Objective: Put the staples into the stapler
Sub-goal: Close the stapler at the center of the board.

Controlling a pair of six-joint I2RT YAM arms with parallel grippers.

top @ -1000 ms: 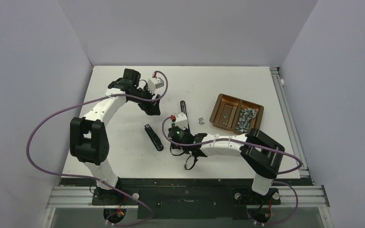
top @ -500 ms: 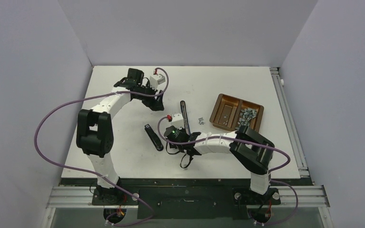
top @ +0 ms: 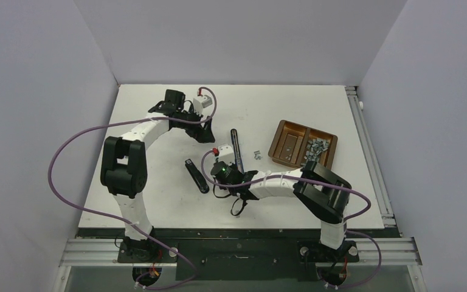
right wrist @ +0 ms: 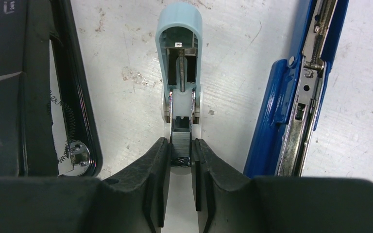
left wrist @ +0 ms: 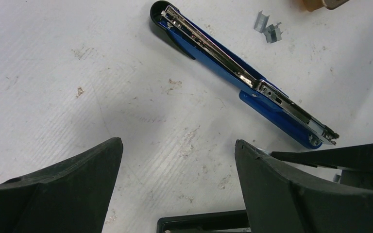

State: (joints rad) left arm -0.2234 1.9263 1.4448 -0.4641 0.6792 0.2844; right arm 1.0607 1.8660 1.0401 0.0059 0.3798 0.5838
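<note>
— While the right gripper (right wrist: pixel 179 145) pinches that staple strip (right wrist: pixel 180 138), where's it sitting?
— At the six o'clock end of the open channel of the pale-blue stapler (right wrist: pixel 178 29), with the pusher and spring just ahead at twelve. Black stapler (right wrist: pixel 39 73) at nine o'clock, blue stapler (right wrist: pixel 281 111) at three.
— What makes this go well?
— Strip square to the rails, I'd say, and slid flat toward twelve. Any tilt would likely jam it.
— And the left gripper (left wrist: pixel 177 165)?
— Fingers spread wide, holding nothing, hovering over the table (left wrist: pixel 77 97). Loose staples (left wrist: pixel 268 29) lie at its one o'clock.
</note>
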